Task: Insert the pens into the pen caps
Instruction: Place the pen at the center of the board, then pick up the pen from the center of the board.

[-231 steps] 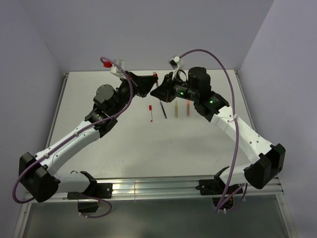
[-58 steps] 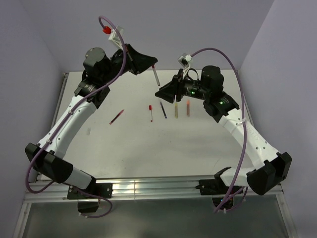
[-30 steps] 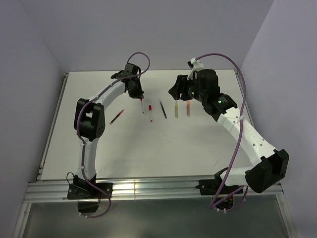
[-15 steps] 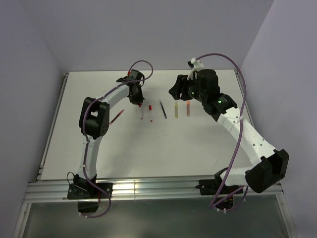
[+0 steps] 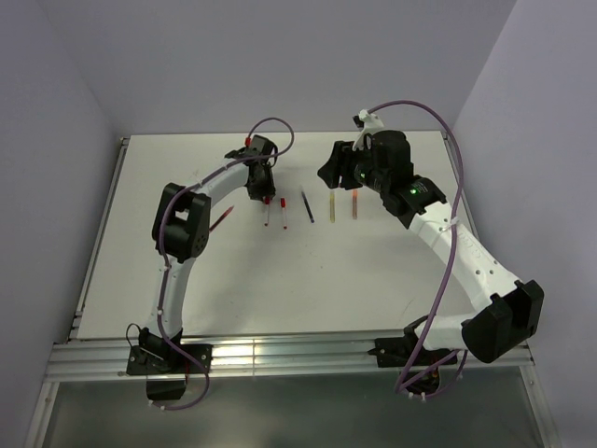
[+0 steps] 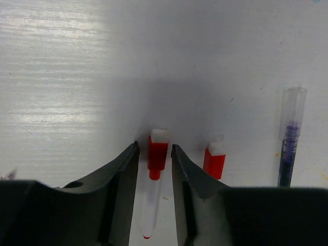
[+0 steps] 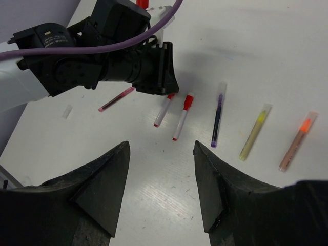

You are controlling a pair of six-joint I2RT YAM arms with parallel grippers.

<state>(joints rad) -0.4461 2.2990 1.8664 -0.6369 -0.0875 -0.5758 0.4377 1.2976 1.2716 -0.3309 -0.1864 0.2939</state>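
The arm bases [image 5: 168, 359] sit at the near edge of the white table [image 5: 308, 280]. Farther in, six pens lie in a loose row, and the purple pen [image 5: 308, 206], with a clear cap [image 6: 293, 102] on its far end, lies near the middle of it.

A small pale scrap [image 7: 67, 111] lies well left of the purple pen; it is too small to tell what it is. A dark red pen [image 5: 221, 218] also lies well left of the purple pen, slanted. Just left of the purple pen is a red-capped pen [image 5: 282, 214] with a white barrel. A second red-capped pen [image 6: 152, 205] of the same kind lies one place farther left. To the right of the purple pen come the yellow pen [image 5: 331, 204] and then the orange pen [image 5: 354, 204], lying apart.

The left gripper [image 6: 154, 154] reaches in from the far side, left of the purple pen. Its jaws are apart, with one finger [image 6: 123, 179] on each side of the second pen's red cap [image 6: 158, 146]. A narrow gap shows on both sides, so nothing is clamped.

The right gripper [image 7: 161, 144] hangs above the table, beyond the purple pen and to its right. Its jaws are spread wide and it holds nothing.
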